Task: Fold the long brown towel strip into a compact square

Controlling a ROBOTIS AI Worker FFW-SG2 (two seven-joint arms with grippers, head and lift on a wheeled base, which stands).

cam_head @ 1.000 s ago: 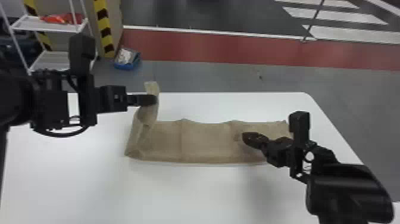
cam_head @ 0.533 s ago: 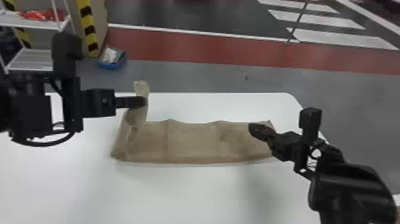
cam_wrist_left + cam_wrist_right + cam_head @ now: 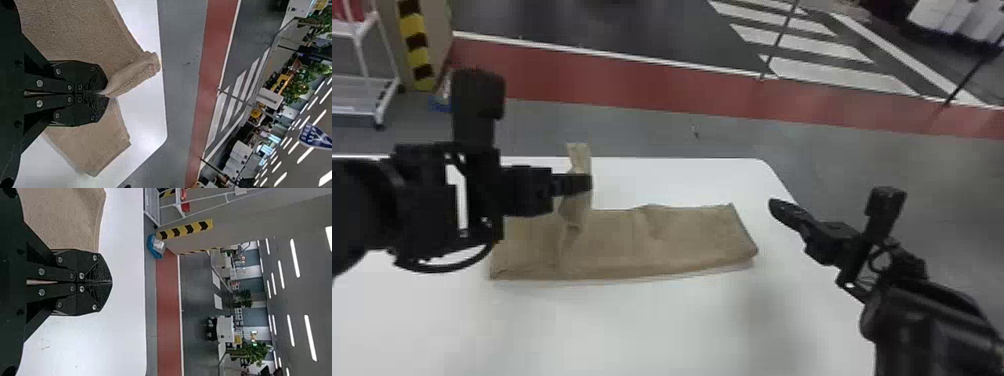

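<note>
Here, towel (image 3: 672, 242) is spread along table (image 3: 682, 325), flap (image 3: 579, 156) raised near left end, pinched by closed left gripper (image 3: 106, 94). Right gripper (image 3: 111, 282) is closed, empty, near right end. Flap is best carried low toward right, long edges matched, laid flat before release.

Head view: left gripper (image 3: 586, 183) covers a band of the towel (image 3: 692, 240) at its raised fold. Left arm (image 3: 362, 220) cut off at left, right arm (image 3: 922, 320) at near right; near side of table (image 3: 632, 325) out of frame. Blue bundle (image 3: 439, 103) partly hidden, blurred.

Left wrist view: cloth at fingertips visible.

Right wrist view: towel cropped, partly behind right gripper (image 3: 774, 206).
</note>
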